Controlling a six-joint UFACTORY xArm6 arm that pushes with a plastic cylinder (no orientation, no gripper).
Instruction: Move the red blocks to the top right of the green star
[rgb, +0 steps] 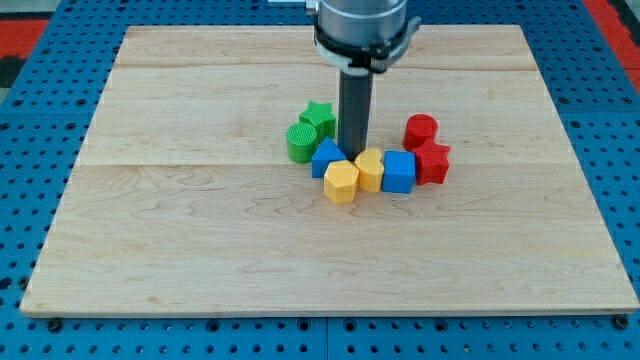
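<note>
The green star (318, 117) sits near the board's middle, with a green ribbed cylinder (300, 143) touching it at its lower left. A red cylinder (421, 131) stands at the view's right of the cluster, and a red star-shaped block (432, 163) lies just below it. My tip (353, 150) is down just right of the green star, behind the blue triangle-like block (326, 158) and the yellow blocks. The red blocks lie well to the right of my tip.
A yellow hexagon (341, 181), a second yellow block (370, 170) and a blue cube (398, 172) form a row below my tip, the cube touching the red star. The wooden board (180, 220) lies on a blue pegboard table (30, 120).
</note>
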